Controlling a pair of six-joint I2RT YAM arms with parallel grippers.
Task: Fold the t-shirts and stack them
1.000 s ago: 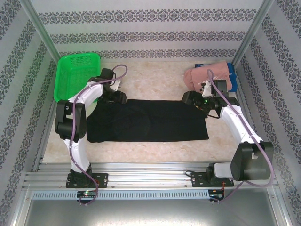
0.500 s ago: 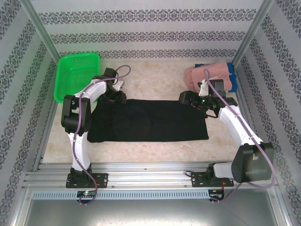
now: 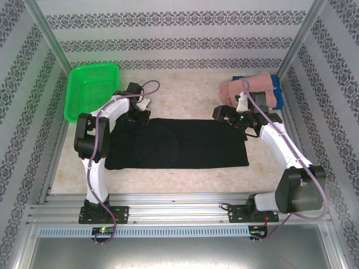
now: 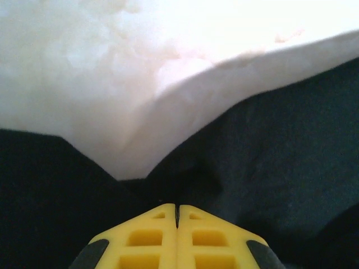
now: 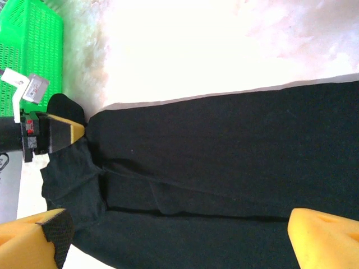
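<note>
Black t-shirt (image 3: 179, 143) lies spread flat mid tabletop (image 3: 185, 92) in the top view, with the left end effector (image 3: 138, 116) down on its far left corner and the right end effector (image 3: 222, 114) at its far right corner; green basket (image 3: 92, 89) far left, pink t-shirt (image 3: 249, 89) folded on a blue t-shirt (image 3: 274, 81) far right. Left wrist view: yellow jaws pressed together, pinching a pucker at the black cloth's edge, pale tabletop beyond. Right wrist view: jaws spread wide over the black cloth, the basket at the far end.
</note>
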